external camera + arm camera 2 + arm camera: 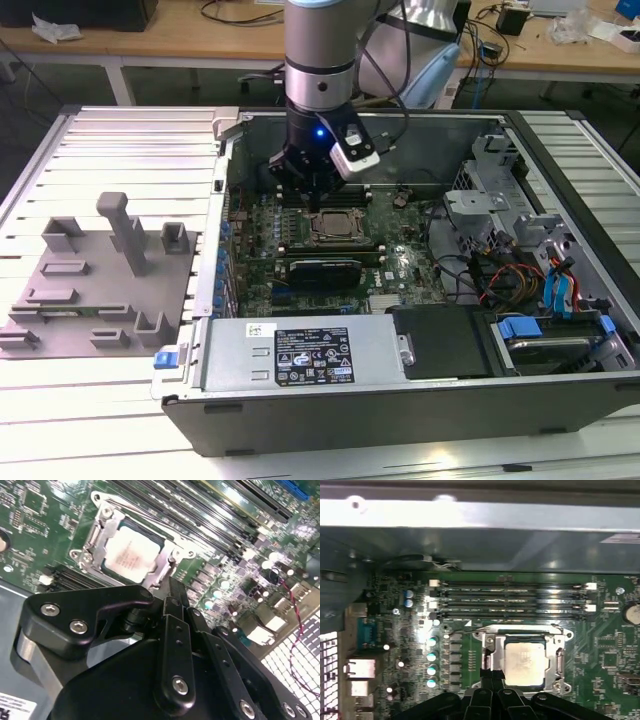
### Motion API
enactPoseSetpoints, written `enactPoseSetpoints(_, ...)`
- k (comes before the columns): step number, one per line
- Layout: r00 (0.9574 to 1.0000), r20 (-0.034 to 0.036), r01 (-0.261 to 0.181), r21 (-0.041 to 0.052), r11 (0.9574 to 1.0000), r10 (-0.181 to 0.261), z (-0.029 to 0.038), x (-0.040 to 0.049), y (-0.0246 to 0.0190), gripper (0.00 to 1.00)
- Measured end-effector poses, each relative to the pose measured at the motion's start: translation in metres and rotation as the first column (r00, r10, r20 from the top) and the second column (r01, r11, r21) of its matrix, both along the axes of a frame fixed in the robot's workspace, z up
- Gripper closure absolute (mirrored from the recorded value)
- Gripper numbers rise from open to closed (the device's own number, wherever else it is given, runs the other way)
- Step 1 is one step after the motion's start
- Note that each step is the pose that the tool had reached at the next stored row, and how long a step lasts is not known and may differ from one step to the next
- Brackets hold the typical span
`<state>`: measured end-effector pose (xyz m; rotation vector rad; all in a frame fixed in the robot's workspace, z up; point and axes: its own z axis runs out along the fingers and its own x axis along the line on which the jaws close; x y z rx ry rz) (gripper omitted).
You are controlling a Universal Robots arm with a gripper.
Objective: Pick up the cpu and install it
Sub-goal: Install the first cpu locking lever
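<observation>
A slatted metal bench (110, 400) carries an open computer case (400, 405), with cluttered work desks behind it. The arm reaches down into the case, and its fingers (175, 597) are pressed together with nothing between them. In both wrist views the gripper (492, 674) hangs just above the board, its tips by the near edge of the socket (560, 652). The cpu (524, 664) lies flat inside that frame, silvery top up, and looks square to it, so the placing seems done. In the exterior view it sits right under the gripper (313, 200), as the cpu (330, 227) in the middle of the motherboard (400, 255). By my judgement, doing this step well means moving straight up or down only, with no sideways drag. The tips should keep off the frame, and the chip should lie level in its seat. Memory slots (510, 600) run beside the socket. A grey parts holder (100, 290) stands on the bench at the exterior view's left. The cpu (131, 555) bears faint print, too blurred to read. A black label (312, 357) on the case's silver front panel has dense print I leave unread.
</observation>
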<state>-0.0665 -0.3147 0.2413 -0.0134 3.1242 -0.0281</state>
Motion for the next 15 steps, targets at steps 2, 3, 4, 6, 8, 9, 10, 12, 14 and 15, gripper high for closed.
enactPoseSetpoints(2, 1.0, 0.0, 0.0, 0.0, 1.0, 0.0, 0.0, -0.001, 0.0001, 0.89)
enactPoseSetpoints(3, 1.0, 0.0, 0.0, 0.0, 1.0, 0.0, 0.0, -0.0011, 0.0, 0.89)
enactPoseSetpoints(4, 1.0, -0.0002, 0.0, -0.0002, 1.0, 0.0, 0.0004, -0.0012, -0.0001, 0.89)
enactPoseSetpoints(6, 1.0, 0.0, 0.0, -0.0001, 1.0, 0.0, 0.0023, -0.0013, 0.0, 0.89)
enactPoseSetpoints(8, 1.0, -0.0001, 0.0, -0.0001, 1.0, 0.0, 0.0053, -0.0013, 0.0, 0.89)
enactPoseSetpoints(9, 1.0, 0.0001, 0.0, 0.0, 1.0, 0.0, 0.0087, -0.0012, 0.0, 0.89)
enactPoseSetpoints(10, 1.0, 0.0, 0.0, 0.0, 1.0, 0.0, 0.0129, -0.0013, 0.0, 0.89)
enactPoseSetpoints(12, 1.0, 0.0, 0.0, 0.0, 1.0, 0.0, 0.0176, -0.0013, 0.0, 0.89)
enactPoseSetpoints(14, 1.0, 0.0, 0.0, 0.0002, 1.0, 0.0, 0.0201, -0.0013, 0.0, 0.89)
enactPoseSetpoints(15, 1.0, 0.0001, 0.0, 0.0002, 1.0, 0.0, 0.0201, -0.0013, 0.0, 0.89)
